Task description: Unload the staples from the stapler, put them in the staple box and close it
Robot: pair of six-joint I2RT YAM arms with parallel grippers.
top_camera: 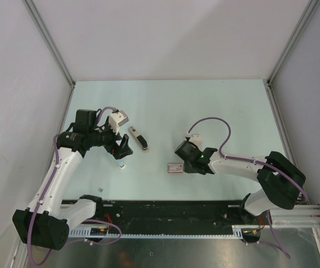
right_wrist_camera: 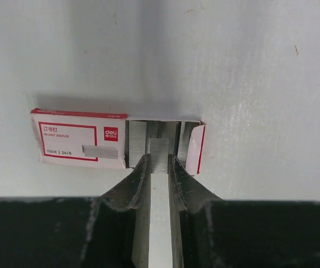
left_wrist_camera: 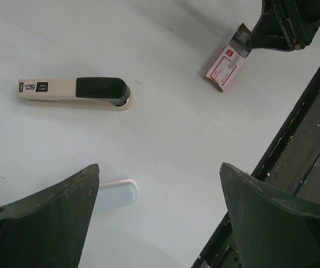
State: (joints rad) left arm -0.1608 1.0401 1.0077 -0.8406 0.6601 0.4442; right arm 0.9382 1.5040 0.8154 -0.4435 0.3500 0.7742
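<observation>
Box (right_wrist_camera: 76, 142) on table (right_wrist_camera: 249, 67), flap (right_wrist_camera: 196, 151) open, w/ staple rows (right_wrist_camera: 136, 142) inside; my R jaws pinched a staple strip (right_wrist_camera: 160, 153) at its mouth; L jaws spread wide.

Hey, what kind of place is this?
Most likely a robot lab test cell: the left arm and right arm bolted to a black rail at a pale table's edge, plain panel walls on metal framing on three sides, and the right hand pinching staples in a small box.

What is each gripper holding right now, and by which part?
Right gripper pinches a small silvery staple strip by its sides; left gripper holds nothing.
</observation>
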